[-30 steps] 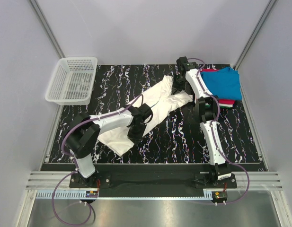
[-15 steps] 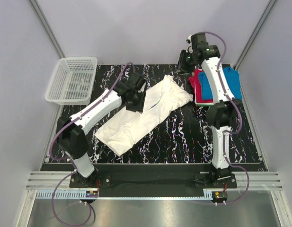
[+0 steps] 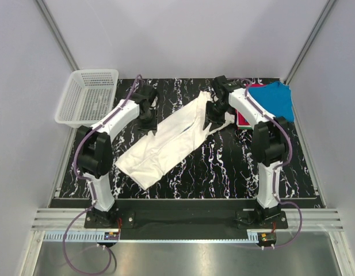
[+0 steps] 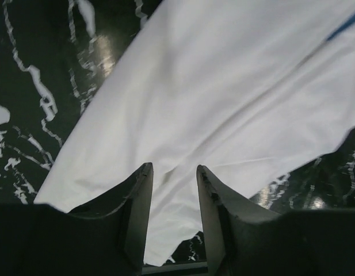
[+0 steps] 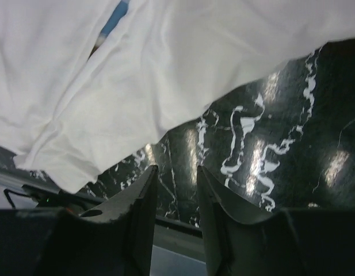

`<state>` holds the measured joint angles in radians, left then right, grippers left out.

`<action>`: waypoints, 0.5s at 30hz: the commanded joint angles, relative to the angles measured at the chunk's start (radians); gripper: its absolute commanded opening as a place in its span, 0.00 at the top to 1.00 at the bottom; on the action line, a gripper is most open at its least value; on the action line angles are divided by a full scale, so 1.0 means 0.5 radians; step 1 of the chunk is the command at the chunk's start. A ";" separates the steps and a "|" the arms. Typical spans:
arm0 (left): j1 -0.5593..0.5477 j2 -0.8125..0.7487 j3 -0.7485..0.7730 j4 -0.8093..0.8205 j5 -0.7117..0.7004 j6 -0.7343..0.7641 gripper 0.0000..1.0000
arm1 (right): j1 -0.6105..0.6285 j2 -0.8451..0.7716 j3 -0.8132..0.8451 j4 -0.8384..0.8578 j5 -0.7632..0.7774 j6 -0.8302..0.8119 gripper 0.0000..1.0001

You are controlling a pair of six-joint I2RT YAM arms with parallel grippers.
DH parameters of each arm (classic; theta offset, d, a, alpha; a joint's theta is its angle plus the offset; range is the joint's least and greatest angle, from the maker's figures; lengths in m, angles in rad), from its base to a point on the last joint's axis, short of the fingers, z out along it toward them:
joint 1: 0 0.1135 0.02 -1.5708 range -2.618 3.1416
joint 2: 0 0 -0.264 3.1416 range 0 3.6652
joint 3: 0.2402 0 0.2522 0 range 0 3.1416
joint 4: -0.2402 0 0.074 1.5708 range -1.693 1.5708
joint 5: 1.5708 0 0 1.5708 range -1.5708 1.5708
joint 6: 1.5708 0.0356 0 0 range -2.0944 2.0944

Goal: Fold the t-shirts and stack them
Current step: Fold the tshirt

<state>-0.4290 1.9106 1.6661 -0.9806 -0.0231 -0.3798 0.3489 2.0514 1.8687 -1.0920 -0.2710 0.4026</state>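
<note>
The white t-shirt [image 3: 168,141] lies folded lengthwise in a long diagonal strip across the black marbled table [image 3: 223,167], inside out with only a blue sliver of print showing [image 5: 114,17]. A blue t-shirt [image 3: 275,100] lies on a red one [image 3: 241,119] at the back right. My left gripper [image 3: 147,118] is open over the strip's left edge; white cloth [image 4: 223,103] lies below its fingers. My right gripper [image 3: 212,121] is open over the strip's upper right end; bare table shows between its fingers, with cloth [image 5: 165,75] beyond.
A white plastic mesh basket [image 3: 88,98] stands at the back left corner. Grey walls close in the table on three sides. Metal rails run along the near edge by the arm bases.
The left gripper moved back and left to the shirt's left edge. The right arm rose, then came partway down over the shirt's upper right end. The blue shirt again covers most of the red one.
</note>
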 commanded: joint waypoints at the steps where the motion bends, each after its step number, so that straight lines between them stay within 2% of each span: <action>1: 0.192 -0.232 -0.337 0.099 0.065 0.054 0.59 | -0.035 0.174 0.088 0.205 0.109 -0.001 0.60; 5: 0.217 -0.275 -0.543 0.191 0.049 0.100 0.59 | -0.035 0.364 0.199 0.196 0.247 -0.050 0.60; 15: 0.220 -0.275 -0.663 0.258 0.089 0.121 0.61 | -0.038 0.395 0.276 0.205 0.413 -0.054 0.61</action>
<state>-0.3199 1.8256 1.3476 -0.8925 -0.0025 -0.3386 0.3328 2.2696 1.9541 -1.0103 -0.1226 0.3882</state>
